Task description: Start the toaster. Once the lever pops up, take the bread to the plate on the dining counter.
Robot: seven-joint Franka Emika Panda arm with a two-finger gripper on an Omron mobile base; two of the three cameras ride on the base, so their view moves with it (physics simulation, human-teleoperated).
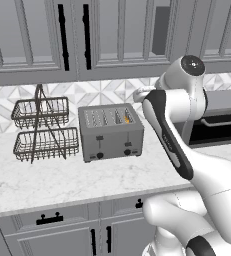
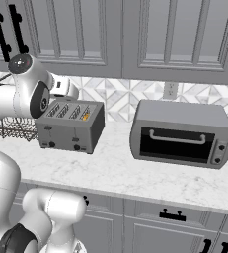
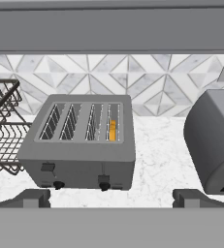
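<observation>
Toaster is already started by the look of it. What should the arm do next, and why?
Probably hold the open gripper still and wait for the right-hand lever on the toaster front to pop up. The bread already sits in the rightmost slot, the right-hand lever looks down, and the fingers are apart from the toaster, so waiting for that lever to pop up seems the next step.
</observation>
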